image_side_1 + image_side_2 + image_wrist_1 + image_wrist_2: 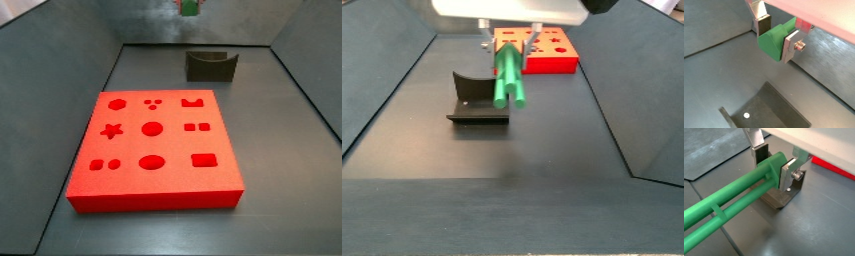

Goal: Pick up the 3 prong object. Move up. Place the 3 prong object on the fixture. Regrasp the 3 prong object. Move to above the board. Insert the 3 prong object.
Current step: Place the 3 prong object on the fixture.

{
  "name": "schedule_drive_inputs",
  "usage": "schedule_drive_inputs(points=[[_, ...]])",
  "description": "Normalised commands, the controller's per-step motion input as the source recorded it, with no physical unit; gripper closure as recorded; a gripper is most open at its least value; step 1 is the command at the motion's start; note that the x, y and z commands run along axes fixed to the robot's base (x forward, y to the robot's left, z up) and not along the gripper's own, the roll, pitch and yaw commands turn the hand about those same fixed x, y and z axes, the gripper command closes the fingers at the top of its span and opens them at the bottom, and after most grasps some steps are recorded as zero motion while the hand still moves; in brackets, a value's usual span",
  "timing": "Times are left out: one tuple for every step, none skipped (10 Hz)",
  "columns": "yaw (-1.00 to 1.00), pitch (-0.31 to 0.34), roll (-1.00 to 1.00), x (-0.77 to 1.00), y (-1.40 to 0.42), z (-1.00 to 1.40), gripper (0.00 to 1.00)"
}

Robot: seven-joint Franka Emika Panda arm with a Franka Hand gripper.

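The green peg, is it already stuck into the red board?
No. In a side view the 3 prong object is clamped in the gripper near the fixture, apart from the board.

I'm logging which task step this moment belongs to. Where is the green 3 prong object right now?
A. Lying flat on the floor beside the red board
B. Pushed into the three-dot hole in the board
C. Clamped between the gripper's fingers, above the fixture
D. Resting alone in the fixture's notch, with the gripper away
C: in a wrist view the gripper has its fingers shut on the 3 prong object, with the fixture just below and the board untouched.

Green 3 prong object (509, 75), red board (154, 150)
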Motion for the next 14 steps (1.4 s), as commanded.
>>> schedule_drive_inputs(points=[[-0.02,0.132,0.06,1.0,0.13,-0.07,1.0],[-0.03,0.07,-1.0,0.44,-1.0,0.34,1.0],[-0.03,0.073,-1.0,0.39,-1.0,0.35,1.0],[-0.04,0.086,-1.0,0.37,-1.0,0.35,1.0],[-0.04,0.089,-1.0,0.36,-1.0,0.34,1.0],[-0.04,0.098,-1.0,0.25,-0.66,0.23,1.0],[-0.05,0.106,-1.0,0.17,-0.39,0.14,1.0],[-0.05,0.112,-1.0,0.11,-0.19,0.07,1.0],[-0.06,0.115,-1.0,0.09,-0.1,0.04,1.0],[-0.07,0.122,-1.0,0.07,-0.02,0.02,1.0],[-0.08,0.125,-1.0,0.06,0.01,0.0,1.0],[-0.09,0.129,-1.0,0.06,0.03,0.0,1.0],[-0.1,0.132,-1.0,0.06,0.03,0.0,1.0],[-0.11,0.136,-1.0,0.07,0.04,-0.01,1.0]])
